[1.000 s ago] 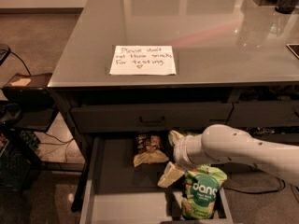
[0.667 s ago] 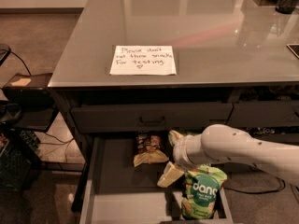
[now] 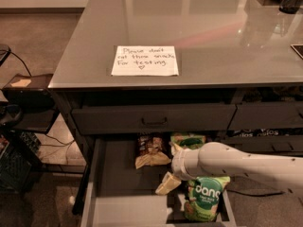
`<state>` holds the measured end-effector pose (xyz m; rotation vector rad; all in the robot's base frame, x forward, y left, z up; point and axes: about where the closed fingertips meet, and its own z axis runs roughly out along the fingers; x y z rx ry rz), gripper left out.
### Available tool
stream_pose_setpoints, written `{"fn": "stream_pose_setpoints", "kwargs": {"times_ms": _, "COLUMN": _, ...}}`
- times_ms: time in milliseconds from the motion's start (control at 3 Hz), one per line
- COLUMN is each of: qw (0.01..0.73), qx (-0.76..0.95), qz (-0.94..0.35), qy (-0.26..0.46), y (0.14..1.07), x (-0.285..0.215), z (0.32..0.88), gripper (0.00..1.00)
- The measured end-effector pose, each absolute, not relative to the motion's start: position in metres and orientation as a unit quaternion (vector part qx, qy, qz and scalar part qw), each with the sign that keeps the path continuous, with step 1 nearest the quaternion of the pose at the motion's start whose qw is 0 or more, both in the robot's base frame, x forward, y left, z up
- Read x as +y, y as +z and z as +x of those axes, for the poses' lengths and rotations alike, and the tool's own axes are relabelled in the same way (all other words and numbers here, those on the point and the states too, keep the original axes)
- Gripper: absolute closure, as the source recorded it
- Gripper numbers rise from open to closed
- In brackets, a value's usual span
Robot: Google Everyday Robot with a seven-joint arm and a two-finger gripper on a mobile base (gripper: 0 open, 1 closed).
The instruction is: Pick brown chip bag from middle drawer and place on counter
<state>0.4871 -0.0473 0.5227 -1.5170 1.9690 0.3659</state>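
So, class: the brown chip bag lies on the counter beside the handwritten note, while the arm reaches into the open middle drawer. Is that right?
Not quite. The camera view shows the brown chip bag lying in the open middle drawer, near its back, not on the counter. The handwritten note is on the counter, and the arm does reach into the drawer, with the gripper low inside it beside a green bag.

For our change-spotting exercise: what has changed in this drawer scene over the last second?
The gripper, inside the drawer, and its arm sank slightly in the picture, toward the drawer front, baring more of the rear green bag. Nothing was taken or released. The brown bag, front green bag and note stayed put.
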Motion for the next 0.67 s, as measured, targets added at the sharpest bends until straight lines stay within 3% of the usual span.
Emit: {"fn": "stream_pose_setpoints", "kwargs": {"times_ms": 667, "qw": 0.333, "qx": 0.732, "qz": -0.575, "qy": 0.151, "y": 0.463, "x": -0.021, "z": 0.511, "gripper": 0.00}}
